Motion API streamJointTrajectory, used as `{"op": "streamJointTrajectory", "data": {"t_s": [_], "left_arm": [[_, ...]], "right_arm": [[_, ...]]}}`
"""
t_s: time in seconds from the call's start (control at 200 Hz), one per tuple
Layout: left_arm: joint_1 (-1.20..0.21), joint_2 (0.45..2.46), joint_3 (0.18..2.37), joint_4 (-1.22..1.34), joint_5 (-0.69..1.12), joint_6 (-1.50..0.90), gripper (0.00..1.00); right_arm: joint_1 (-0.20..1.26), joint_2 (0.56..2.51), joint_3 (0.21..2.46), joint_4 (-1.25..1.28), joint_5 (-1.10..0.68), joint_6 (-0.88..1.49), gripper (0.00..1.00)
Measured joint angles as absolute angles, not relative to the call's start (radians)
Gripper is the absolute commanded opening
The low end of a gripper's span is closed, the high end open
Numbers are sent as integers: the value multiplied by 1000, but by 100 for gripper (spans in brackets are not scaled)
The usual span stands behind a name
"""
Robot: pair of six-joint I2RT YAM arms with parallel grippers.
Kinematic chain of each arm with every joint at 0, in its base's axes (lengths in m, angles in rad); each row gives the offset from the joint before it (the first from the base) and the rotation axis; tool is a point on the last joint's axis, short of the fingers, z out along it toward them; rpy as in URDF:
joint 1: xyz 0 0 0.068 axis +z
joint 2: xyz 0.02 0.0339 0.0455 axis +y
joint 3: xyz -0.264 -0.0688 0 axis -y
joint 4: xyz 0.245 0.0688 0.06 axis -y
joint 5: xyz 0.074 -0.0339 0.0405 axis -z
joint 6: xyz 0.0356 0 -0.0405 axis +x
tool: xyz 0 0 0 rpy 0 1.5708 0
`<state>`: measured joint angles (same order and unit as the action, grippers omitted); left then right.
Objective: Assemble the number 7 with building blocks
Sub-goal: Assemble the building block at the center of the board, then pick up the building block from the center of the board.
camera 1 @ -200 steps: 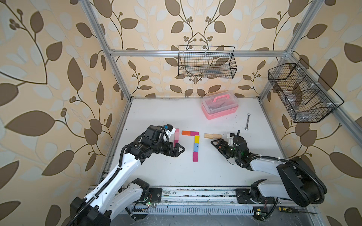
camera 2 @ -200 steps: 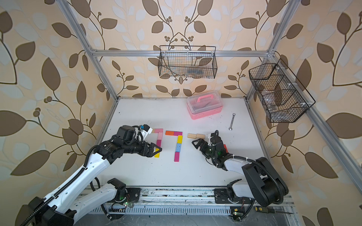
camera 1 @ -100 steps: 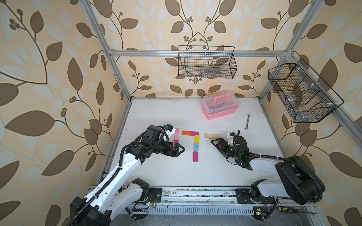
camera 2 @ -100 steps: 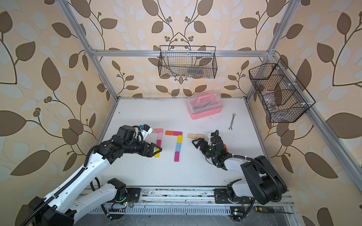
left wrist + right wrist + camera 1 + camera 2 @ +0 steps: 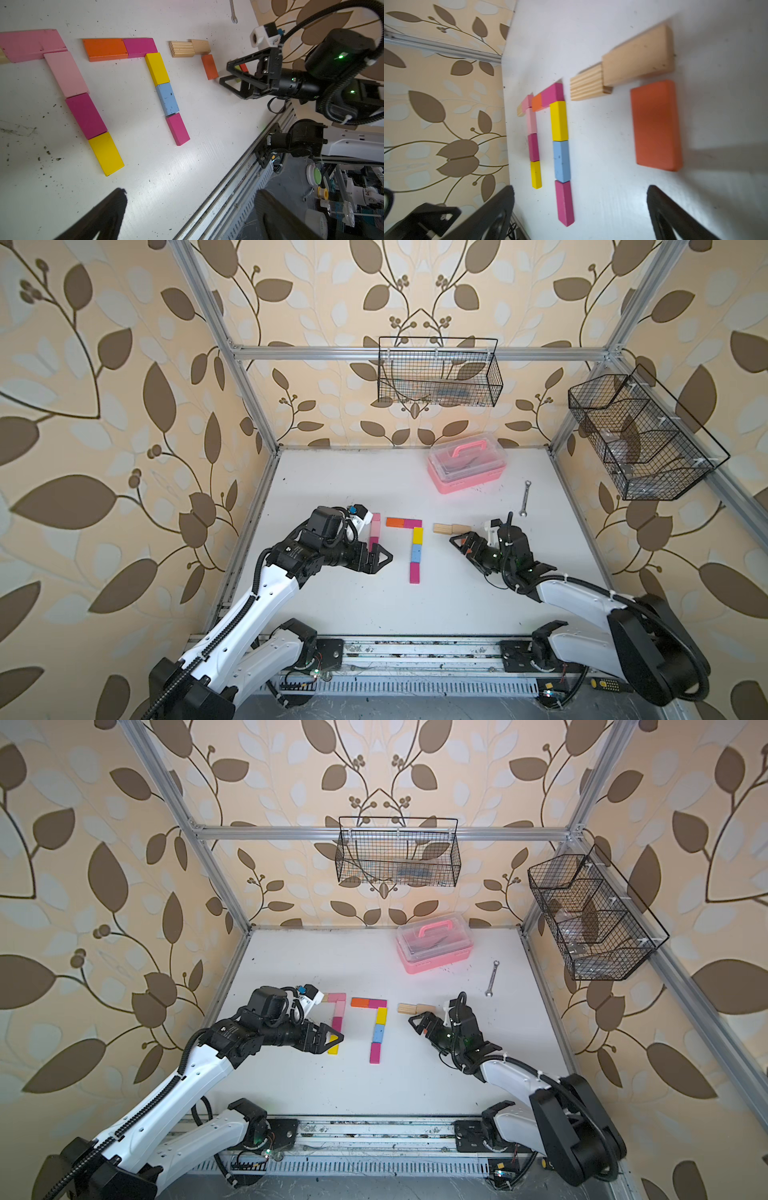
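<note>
Two sevens were down and a third was under way! On the white tabletop (image 5: 353, 605) the left-hand number 7 (image 5: 68, 83) lay finished. Its bar was one plain-wood block and one pink flat wooden block, and pale pink, magenta and yellow blocks ran end to end as the stem.

The middle number 7 (image 5: 158, 70) was whole as well: orange and magenta across, then yellow, blue and magenta down, all touching.

The third number 7 (image 5: 209, 66) was the open job. Two plain wooden blocks (image 5: 637, 56) formed its bar, and a single orange-red flat wooden block (image 5: 656, 124) sat just under the bar's outer end as the first stem piece. By my count two stem blocks were missing.

In the left wrist view a sliver of a red block (image 5: 243, 67) and a yellow-green piece (image 5: 238, 79) showed behind the right gripper (image 5: 224, 72). Whether they sat in line I could not tell.

That right gripper sat near the orange-red block, fingers spread wide with nothing between them. The left gripper (image 5: 381, 563) hovered over the foot of the left-hand stem, fingers equally spread and empty. No block was being carried.
</note>
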<state>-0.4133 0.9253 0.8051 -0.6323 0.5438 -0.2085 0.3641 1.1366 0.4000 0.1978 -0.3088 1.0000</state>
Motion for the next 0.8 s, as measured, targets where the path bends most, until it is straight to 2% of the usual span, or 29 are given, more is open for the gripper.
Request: {"op": "streamJointTrajectory", "data": {"t_s": [0.19,0.31,0.435,0.545,0.8], "left_arm": [[-413,925,805,-632,546,-208,99],[-413,925,805,-632,546,-208,99],[-413,925,805,-632,546,-208,99],[-413,925,805,-632,546,-208,99],[-413,948,805,-632,546,-208,99]], "right_arm": [[316,923,623,-112,-283,851,100],[234,883,768,-375,-248,719,100],[142,940,900,-628,-215,561,100],[89,1005,925,-760,-198,467,100],[94,1155,890,-823,-151,387,90]]}}
